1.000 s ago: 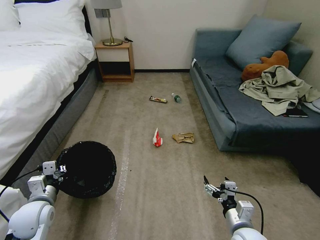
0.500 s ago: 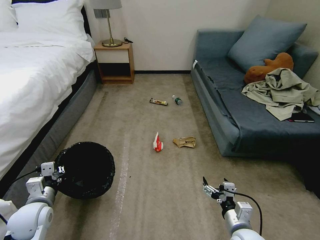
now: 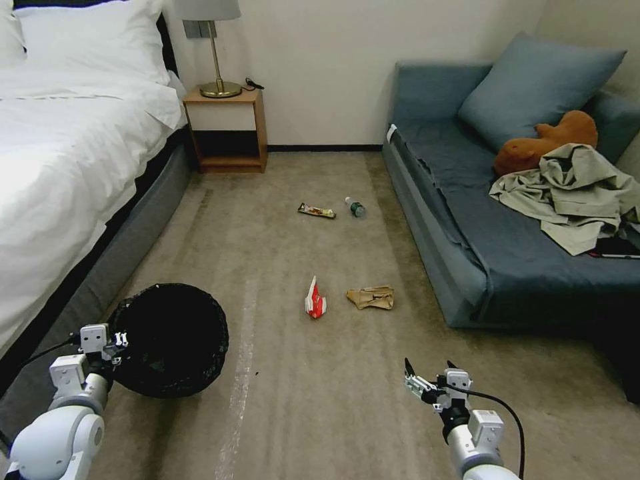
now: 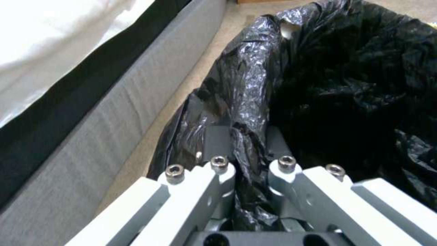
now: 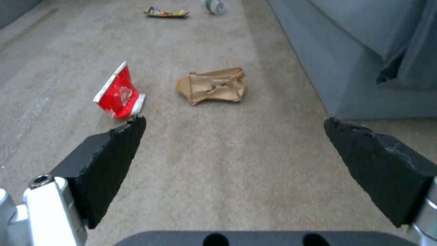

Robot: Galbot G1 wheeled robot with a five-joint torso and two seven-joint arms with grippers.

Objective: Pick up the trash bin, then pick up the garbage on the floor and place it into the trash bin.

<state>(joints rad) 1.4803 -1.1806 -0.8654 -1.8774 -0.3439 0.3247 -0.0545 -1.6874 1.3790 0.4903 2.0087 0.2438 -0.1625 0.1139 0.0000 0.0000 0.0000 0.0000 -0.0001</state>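
At the robot's left, beside the bed [image 3: 60, 167], the left gripper [image 3: 120, 341] is clamped on the rim of the bin [image 3: 170, 340], liner bunched between its closed fingers [image 4: 218, 171], so the first step looks done. No garbage is collected: the red packet [image 3: 315, 299] and brown bag [image 3: 371, 297] lie close together mid-carpet, with the wrapper [image 3: 316, 211] and bottle [image 3: 355, 207] farther off toward the wall. The right gripper [image 3: 427, 373] hangs low over bare carpet, jaws spread wide, holding nothing. The bin is round, its crinkled black liner covering the rim.
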